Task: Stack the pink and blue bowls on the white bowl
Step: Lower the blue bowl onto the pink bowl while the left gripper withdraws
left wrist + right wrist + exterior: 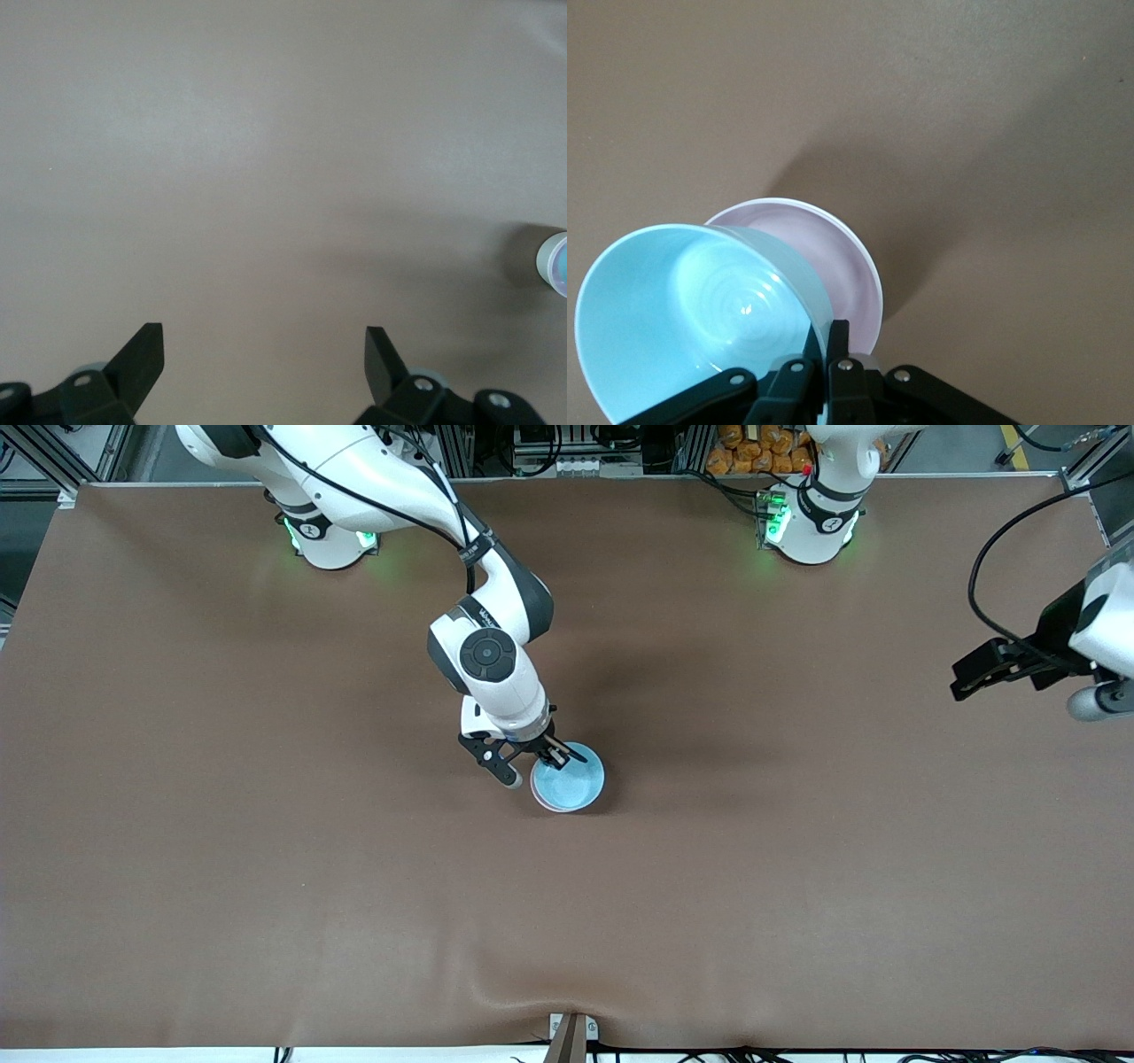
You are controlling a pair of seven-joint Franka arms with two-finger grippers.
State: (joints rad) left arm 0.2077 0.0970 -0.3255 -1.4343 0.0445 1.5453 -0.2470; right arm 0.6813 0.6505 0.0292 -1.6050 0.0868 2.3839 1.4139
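My right gripper is pinched tight on the rim of the blue bowl, holding it tilted right over the pink bowl at mid-table. White bowl's edge peeks out just under the pink. My left gripper waits, fingers apart, over the left arm's end.
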